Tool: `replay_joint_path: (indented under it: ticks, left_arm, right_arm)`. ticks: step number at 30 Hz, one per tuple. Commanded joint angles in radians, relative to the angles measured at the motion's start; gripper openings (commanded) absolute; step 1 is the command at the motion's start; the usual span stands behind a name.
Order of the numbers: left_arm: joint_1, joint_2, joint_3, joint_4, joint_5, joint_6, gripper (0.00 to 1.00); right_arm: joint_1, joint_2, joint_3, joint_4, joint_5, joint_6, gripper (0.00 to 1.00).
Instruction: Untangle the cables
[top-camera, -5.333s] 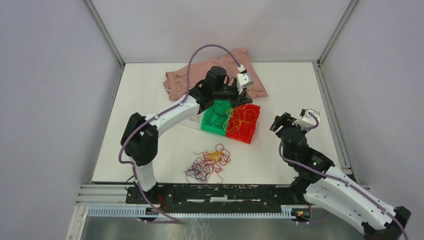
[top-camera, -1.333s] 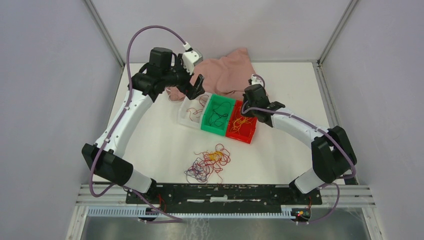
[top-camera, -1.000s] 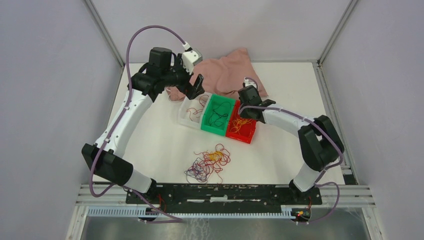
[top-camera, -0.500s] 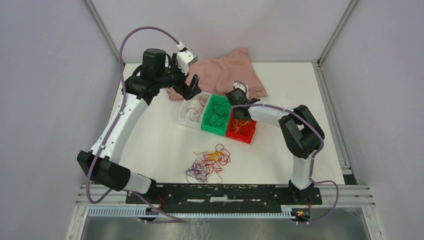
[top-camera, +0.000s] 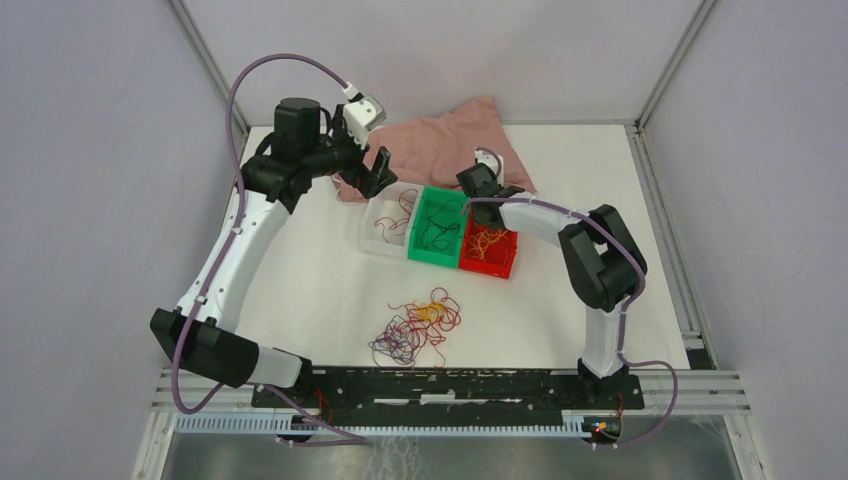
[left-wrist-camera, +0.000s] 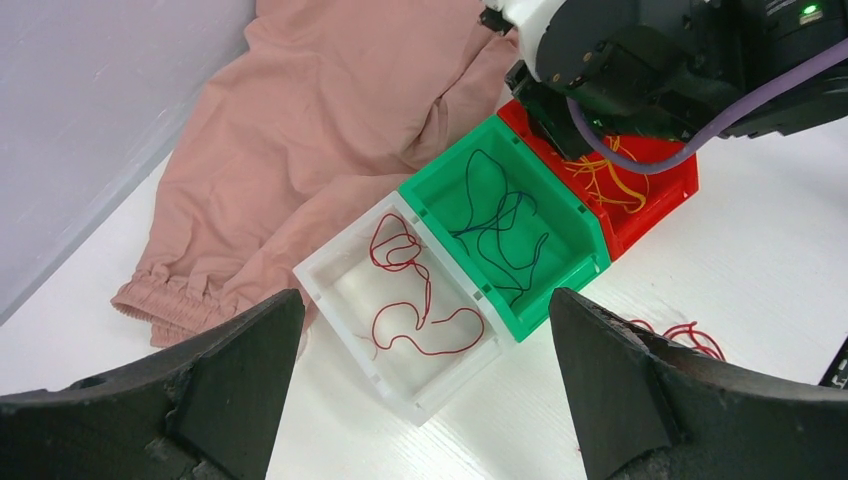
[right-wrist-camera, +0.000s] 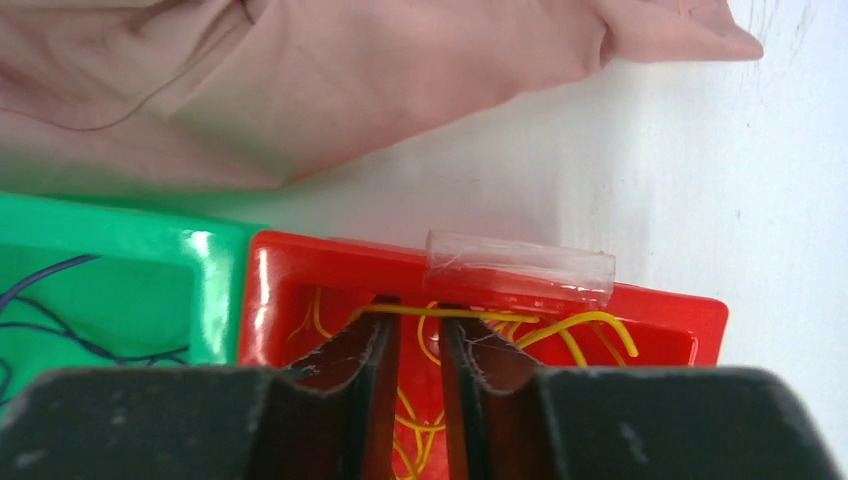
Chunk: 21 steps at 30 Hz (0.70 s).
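- Cables (top-camera: 418, 330): loose red, yellow and purple clump on the bench (top-camera: 300, 280), near the front edge, well apart from both claws.
- Three bins in a row behind it: white bin (left-wrist-camera: 345, 285) holds red strands, green bin (left-wrist-camera: 575, 250) holds dark blue ones, red bin (right-wrist-camera: 262, 300) holds yellow ones.
- Pink cloth (top-camera: 450, 150) lies behind the bins, touching them.
- Left claw (left-wrist-camera: 425, 300): wide open, holding nothing, hovering above the white bin.
- Right claw (right-wrist-camera: 415, 335): tips inside the red bin at its far wall, fingers nearly together with a thin slit between them. A yellow strand crosses the tips; can't tell if it's pinched.
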<state>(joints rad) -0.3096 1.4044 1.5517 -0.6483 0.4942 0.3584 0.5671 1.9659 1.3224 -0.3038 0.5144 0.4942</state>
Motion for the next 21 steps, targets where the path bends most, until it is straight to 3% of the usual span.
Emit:
replay_joint_path:
  ticks: [1, 5, 7, 16, 21]
  left_arm:
    - [0.012, -0.033, 0.002, 0.04, 0.033, 0.04, 0.99]
    - [0.013, -0.039, 0.002, 0.042, 0.038, 0.044, 0.99]
    - [0.014, -0.041, 0.004, 0.043, 0.041, 0.044, 0.99]
    - [0.017, -0.062, -0.022, 0.046, 0.04, 0.037, 0.99]
    - [0.026, -0.07, -0.047, 0.051, 0.029, 0.016, 0.99]
  right_arm:
    - [-0.003, -0.121, 0.022, 0.038, -0.029, -0.009, 0.32]
    - [-0.003, -0.211, -0.01, 0.035, -0.072, -0.014, 0.49]
    - [-0.002, -0.248, -0.019, 0.022, -0.09, -0.017, 0.53]
    - [0.012, -0.452, -0.121, 0.037, -0.278, -0.015, 0.5]
    - [0.168, -0.559, -0.258, 0.056, -0.309, -0.049, 0.52]
